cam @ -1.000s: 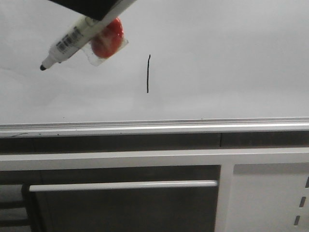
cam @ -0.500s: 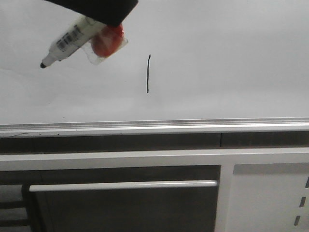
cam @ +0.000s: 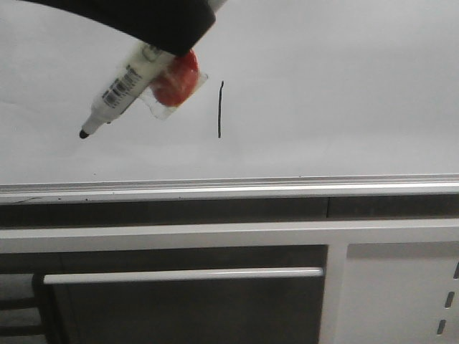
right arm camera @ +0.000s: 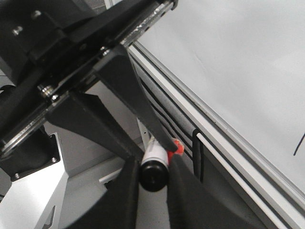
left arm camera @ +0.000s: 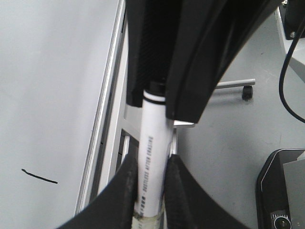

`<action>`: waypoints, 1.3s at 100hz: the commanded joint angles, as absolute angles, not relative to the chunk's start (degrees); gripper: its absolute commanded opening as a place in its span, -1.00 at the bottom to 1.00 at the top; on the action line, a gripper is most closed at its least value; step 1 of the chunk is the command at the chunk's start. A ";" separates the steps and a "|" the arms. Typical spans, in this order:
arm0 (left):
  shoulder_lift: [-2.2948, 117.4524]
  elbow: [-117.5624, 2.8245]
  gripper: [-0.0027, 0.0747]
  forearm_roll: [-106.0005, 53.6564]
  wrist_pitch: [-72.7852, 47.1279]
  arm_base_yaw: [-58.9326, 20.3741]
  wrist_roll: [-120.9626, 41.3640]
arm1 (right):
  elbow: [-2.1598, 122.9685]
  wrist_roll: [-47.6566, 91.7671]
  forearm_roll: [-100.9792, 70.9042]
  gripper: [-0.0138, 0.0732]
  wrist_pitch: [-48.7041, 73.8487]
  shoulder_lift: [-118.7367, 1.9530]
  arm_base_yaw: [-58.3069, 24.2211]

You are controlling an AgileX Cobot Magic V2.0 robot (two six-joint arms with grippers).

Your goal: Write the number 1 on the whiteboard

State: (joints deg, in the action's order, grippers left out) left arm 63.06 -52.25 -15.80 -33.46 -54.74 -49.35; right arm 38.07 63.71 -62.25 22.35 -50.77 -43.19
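Your left gripper [left arm camera: 150,164] has its fingers [left arm camera: 127,191] pressed in on both sides of the marker [left arm camera: 151,138], clamping the white printed barrel. Your right gripper [right arm camera: 153,167] is closed too, its fingers [right arm camera: 125,195] flanking the marker's black back end, so both grippers grip the same pen.

In the front view, you see the marker [cam: 128,84] slanting down and to the left from under a dark arm [cam: 143,18] at the top. Its black tip points down-left over the whiteboard [cam: 344,86]; you cannot tell whether the tip touches the surface. A red piece in clear wrapping [cam: 178,80] sits against the barrel on its right side, just under the arm.

The number 1 [cam: 220,107] is a thin, black, nearly upright stroke on the whiteboard, to the right of the marker and apart from its tip. It stands above the silver rail [cam: 287,185] that runs along the board's near edge, with bare board between them.

Nearer to you than the rail, there is a white cabinet [cam: 401,287] with slots at its right edge. To its left, a pale horizontal bar [cam: 183,274] crosses a dark opening.
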 commanded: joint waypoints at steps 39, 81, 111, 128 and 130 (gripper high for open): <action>62.69 -54.25 -0.98 -17.06 -28.92 -54.81 -48.30 | 39.96 63.67 -64.45 -0.28 22.50 -50.37 -43.12; 59.53 -53.95 -0.98 1.43 -28.75 -54.71 -25.24 | 39.96 63.67 -67.48 0.10 9.47 -46.47 -41.96; 53.02 -43.31 -0.99 33.36 -18.83 -54.71 18.03 | 39.85 63.67 -70.83 0.09 2.21 -39.82 -38.73; 52.35 -37.73 -0.99 62.48 -17.68 -54.71 50.75 | 39.85 63.67 -71.22 0.08 1.74 -39.00 -38.63; 52.32 -37.24 -0.99 65.16 -17.68 -54.71 54.87 | 39.85 63.67 -71.39 0.08 1.74 -39.00 -38.63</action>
State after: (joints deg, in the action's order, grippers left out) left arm 53.02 -37.37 50.08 -21.62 -54.74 38.39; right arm 38.07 63.59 -70.58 3.72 -39.34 -38.97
